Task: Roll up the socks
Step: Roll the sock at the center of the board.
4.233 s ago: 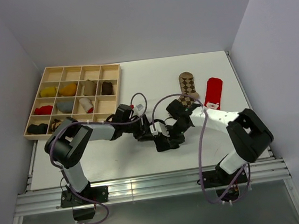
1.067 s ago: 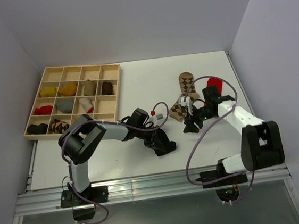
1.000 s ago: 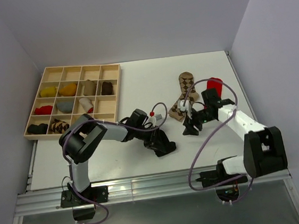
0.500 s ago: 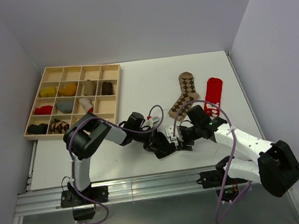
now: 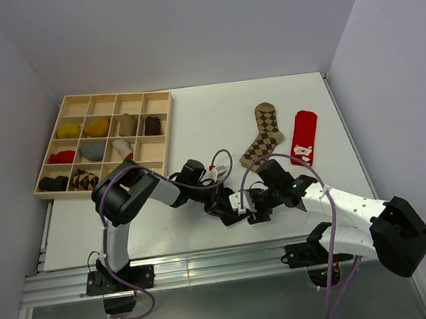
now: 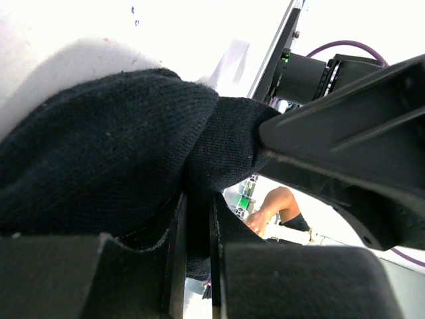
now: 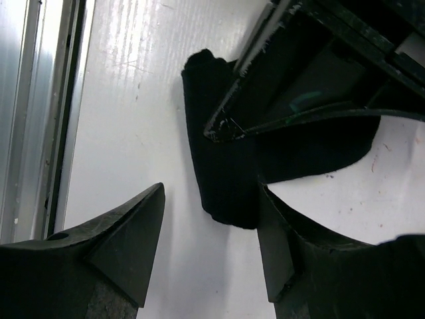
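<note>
Nearest me, right at the front edge of the table, both arms are crowded onto the black sock. The left gripper is clamped on it: the wrist view shows a fold of the knit pinched in the narrow slot between its two fingers, with the rest of the sock bulging out above. The sock lies flat on the white tabletop, bunched where it's pinched.

The right gripper comes in from the other side with its jaws well apart. The free end of the black sock sits between them. One finger is right against the fabric, the other stands clear of it with bare table in between, so it isn't gripping anything.

Further back, on the right half of the table, the brown argyle sock lies stretched out with its foot bent toward the arms. The red sock with white marks lies straight just beside it, not touching.

Far left at the back sits a wooden divided tray with small sock bundles in several compartments, including a yellow one and an orange one side by side.
</note>
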### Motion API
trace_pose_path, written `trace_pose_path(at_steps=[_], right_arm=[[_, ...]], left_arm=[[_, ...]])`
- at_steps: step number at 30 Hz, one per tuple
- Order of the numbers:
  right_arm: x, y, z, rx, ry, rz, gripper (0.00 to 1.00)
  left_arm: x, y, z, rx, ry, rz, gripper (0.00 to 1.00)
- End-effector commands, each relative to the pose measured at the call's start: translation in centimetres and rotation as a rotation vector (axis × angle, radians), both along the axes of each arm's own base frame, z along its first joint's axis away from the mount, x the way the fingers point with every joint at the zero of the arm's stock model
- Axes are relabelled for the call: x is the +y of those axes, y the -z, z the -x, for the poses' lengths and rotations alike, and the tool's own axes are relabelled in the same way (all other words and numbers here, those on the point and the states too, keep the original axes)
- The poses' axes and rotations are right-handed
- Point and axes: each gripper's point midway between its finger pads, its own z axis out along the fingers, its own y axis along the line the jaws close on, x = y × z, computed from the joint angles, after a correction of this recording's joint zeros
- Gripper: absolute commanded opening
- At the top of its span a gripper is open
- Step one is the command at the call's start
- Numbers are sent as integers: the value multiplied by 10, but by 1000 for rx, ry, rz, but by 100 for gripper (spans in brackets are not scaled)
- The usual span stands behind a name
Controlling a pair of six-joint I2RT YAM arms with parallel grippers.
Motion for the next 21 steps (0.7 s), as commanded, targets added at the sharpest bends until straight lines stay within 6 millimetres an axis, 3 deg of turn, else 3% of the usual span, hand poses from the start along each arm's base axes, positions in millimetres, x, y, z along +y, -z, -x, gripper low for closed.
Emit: trace_pose_path(at_steps=[1,15,18,19,21], right_arm=[[10,1,0,-29,-21,-1,64],[21,19,0,-9,-65,146,57],[24,21,-3,5,-61,169,49],[26,18,-5,6,-57,177,41],[24,24,-7,18,-52,209,35]], left_arm=[[2,9,-5,-25,-9,-16,0],[-1,-3,-5,-42,13,25,0],[-1,-6,-3,-38,21,40,0],[-2,-8,-3,-37,22,44,0],[-3,-13,-4,-47,28,57,2]])
